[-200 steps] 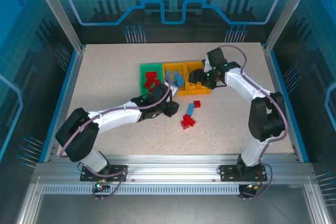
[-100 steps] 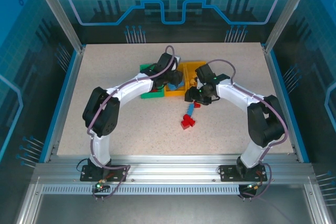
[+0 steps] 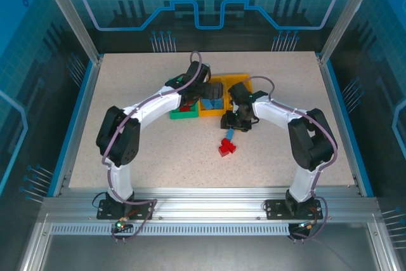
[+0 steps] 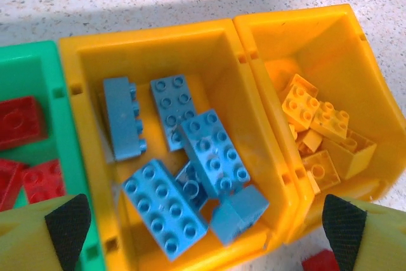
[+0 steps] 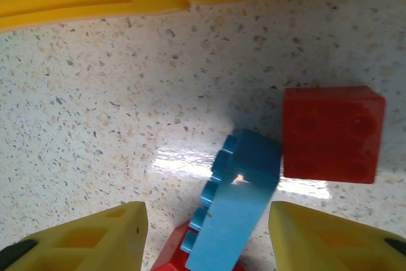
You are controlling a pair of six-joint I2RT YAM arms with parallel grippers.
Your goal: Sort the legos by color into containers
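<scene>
Left gripper (image 4: pixel 206 230) spread wide over the middle bin (image 4: pixel 158 35), and I see just my two pad tips at the bottom corners. Blue bricks (image 4: pixel 212 150) are heaped inside. The green bin (image 4: pixel 38 55) and its red bricks (image 4: pixel 19 122) are cut off at the left edge.

Right gripper (image 5: pixel 209 239), open too, straddles a blue brick (image 5: pixel 238 204) standing on edge on the table (image 5: pixel 95 106) (gap on either side). Its corner is against a red brick (image 5: pixel 333 132), and another red one (image 5: pixel 166 261) underneath is mostly hidden. Open tabletop to the left, up to the bin walls.

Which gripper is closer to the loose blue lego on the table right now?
Right. The right gripper hangs open directly over the blue lego, straddling it; the left gripper is open over the middle bin, farther back.
</scene>
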